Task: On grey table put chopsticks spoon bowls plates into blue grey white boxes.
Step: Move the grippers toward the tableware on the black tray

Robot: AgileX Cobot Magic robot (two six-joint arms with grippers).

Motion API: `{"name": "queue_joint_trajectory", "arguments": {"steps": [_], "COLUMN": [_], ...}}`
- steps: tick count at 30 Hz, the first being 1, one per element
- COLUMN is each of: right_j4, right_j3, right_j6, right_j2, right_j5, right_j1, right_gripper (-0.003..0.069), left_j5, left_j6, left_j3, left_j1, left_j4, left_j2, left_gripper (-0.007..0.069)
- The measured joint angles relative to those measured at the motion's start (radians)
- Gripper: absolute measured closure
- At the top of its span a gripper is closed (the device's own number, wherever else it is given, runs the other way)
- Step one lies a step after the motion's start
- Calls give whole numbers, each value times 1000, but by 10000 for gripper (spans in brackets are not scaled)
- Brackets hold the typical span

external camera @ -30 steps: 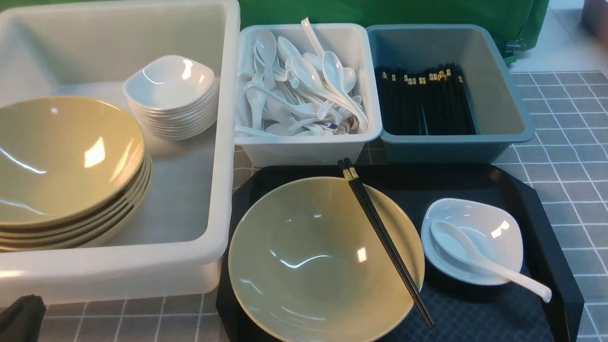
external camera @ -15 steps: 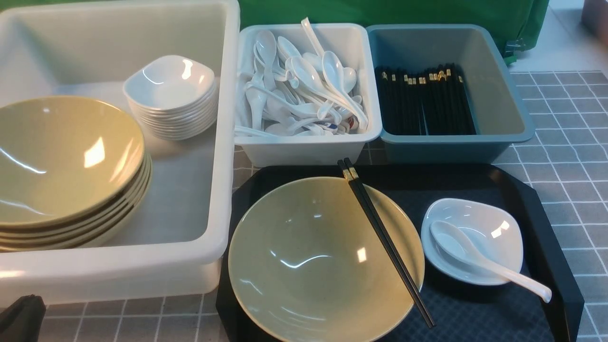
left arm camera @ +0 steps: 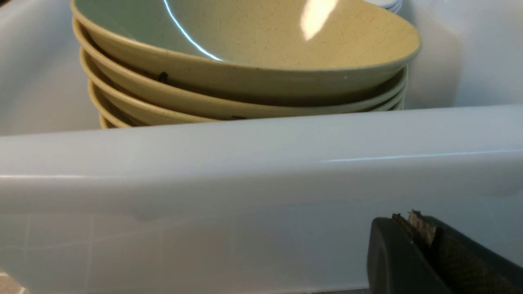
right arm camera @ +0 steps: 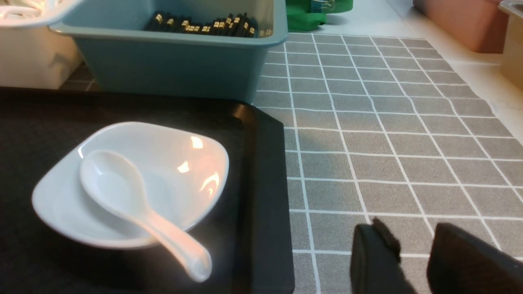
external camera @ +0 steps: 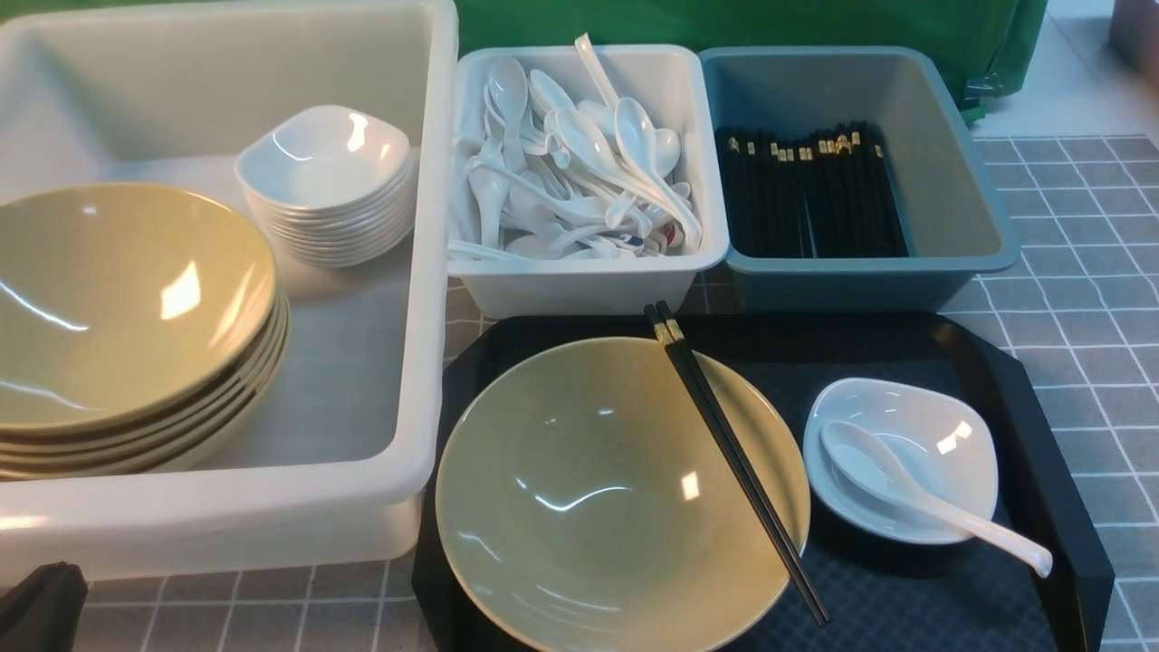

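On the black tray [external camera: 1041,435] stand an olive-yellow bowl [external camera: 579,507] with two black chopsticks [external camera: 733,453] lying across its rim, and a small white plate [external camera: 951,426] holding a white spoon [external camera: 905,489]. In the right wrist view the plate [right arm camera: 192,163] and spoon [right arm camera: 122,192] lie beside my right gripper [right arm camera: 408,241], which is open and empty over the grey table [right arm camera: 367,143]. My left gripper [left arm camera: 408,218] is shut and empty, just outside the near wall of the large white box [left arm camera: 245,163]. It shows at the bottom left corner of the front view [external camera: 36,607].
The large white box [external camera: 426,272] holds a stack of yellow bowls [external camera: 118,299] and a stack of white plates [external camera: 326,163]. The small white box [external camera: 589,285] holds several spoons. The blue-grey box [external camera: 860,281] holds several chopsticks. Green cloth lies behind.
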Motion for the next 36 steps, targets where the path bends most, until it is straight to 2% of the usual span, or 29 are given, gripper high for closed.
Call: {"name": "queue_joint_trajectory", "arguments": {"steps": [28, 31, 34, 36], "right_j4": [0, 1, 3, 20], "right_j3": [0, 0, 0, 0], "right_j6": [9, 46, 241, 482], "right_j2": [0, 0, 0, 0], "right_j5": [0, 0, -10, -37], "right_j1": [0, 0, 0, 0], "right_gripper": [421, 421, 421, 421], "left_j5": [-2, -16, -79, -112], "left_j6": [-20, -79, -275, -387], "left_j3": [0, 0, 0, 0], "left_j1": [0, 0, 0, 0], "left_j4": [-1, -98, -426, -627], "left_j2": [0, 0, 0, 0], "left_gripper": [633, 633, 633, 633]}}
